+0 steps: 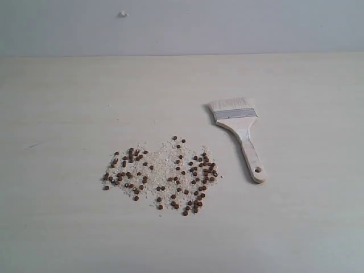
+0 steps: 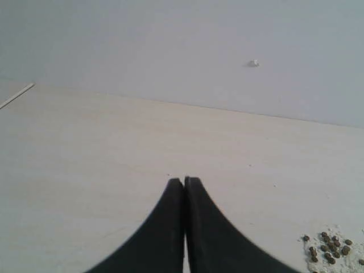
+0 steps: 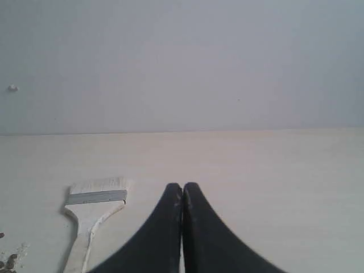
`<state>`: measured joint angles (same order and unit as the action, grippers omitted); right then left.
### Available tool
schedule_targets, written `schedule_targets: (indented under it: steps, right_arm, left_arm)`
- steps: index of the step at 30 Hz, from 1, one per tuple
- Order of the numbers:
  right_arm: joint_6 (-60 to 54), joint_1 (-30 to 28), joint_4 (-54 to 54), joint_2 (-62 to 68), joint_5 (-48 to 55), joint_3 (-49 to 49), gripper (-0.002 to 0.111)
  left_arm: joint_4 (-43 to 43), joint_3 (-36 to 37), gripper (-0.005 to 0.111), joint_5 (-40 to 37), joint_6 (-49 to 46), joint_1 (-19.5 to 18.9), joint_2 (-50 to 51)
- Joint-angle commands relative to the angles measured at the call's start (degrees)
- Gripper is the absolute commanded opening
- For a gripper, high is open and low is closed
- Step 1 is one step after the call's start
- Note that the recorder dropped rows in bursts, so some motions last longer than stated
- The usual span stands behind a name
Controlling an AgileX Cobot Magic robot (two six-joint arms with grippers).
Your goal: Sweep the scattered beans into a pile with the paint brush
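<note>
The beans lie scattered among white grains in a loose patch on the desk. In the exterior view, the paint brush lies flat just right of the patch, not touching it. The left tool and the right tool are both clenched, jaws pressed together, grasping nothing.

Pale wood-grain table meets plain grey-white wall; small white speck on wall; soft even light.

No readable text, label, brand, number or sign on anything in view.
</note>
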<state>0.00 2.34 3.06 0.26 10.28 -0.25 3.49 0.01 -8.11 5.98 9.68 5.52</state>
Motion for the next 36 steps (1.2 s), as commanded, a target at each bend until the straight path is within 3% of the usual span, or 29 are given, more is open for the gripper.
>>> schedule_targets:
  steps: [1, 9, 14, 17, 20, 23, 27, 29, 32, 34, 36]
  right_arm:
    - [-0.81, -0.28, -2.11, -0.26, -3.55, 0.25, 0.000]
    - [6.51, -0.28, 4.26, -0.26, -29.97, 0.25, 0.000]
    - [17.15, -0.28, 8.74, -0.26, -46.39, -0.51, 0.000]
    - [17.71, -0.28, 9.00, 2.96, -37.37, -7.81, 0.000]
    - [17.43, -0.28, 7.78, 11.14, -21.67, -18.91, 0.000]
    - [12.57, -0.28, 1.45, 32.15, 5.27, -37.49, 0.000]
    - [6.39, -0.28, 1.54, 48.46, 30.09, -51.85, 0.000]
    - [2.93, -0.28, 2.84, 64.87, 50.12, -61.37, 0.000]
    - [1.63, 2.29, 4.42, 78.50, 56.81, -63.38, 0.000]
    - [4.76, 7.42, 1.78, 86.07, 53.65, -63.38, 0.000]
    - [5.65, 12.34, 2.53, 91.98, 44.13, -63.38, 0.000]
  left_arm:
    - [0.34, -0.01, 0.000, 0.21, 0.22, 0.26, -0.12]
    - [0.34, -0.01, 0.000, 0.21, 0.22, 0.26, -0.12]
    - [0.34, -0.01, 0.000, 0.21, 0.22, 0.26, -0.12]
    - [0.34, -0.01, 0.000, 0.21, 0.22, 0.26, -0.12]
    - [0.34, -0.01, 0.000, 0.21, 0.22, 0.26, -0.12]
    - [0.34, -0.01, 0.000, 0.21, 0.22, 0.26, -0.12]
    - [0.34, -0.01, 0.000, 0.21, 0.22, 0.26, -0.12]
    - [0.34, -0.01, 0.000, 0.21, 0.22, 0.26, -0.12]
    - [0.34, -0.01, 0.000, 0.21, 0.22, 0.26, -0.12]
    - [0.34, -0.01, 0.000, 0.21, 0.22, 0.26, -0.12]
    - [0.34, -0.01, 0.000, 0.21, 0.22, 0.26, -0.12]
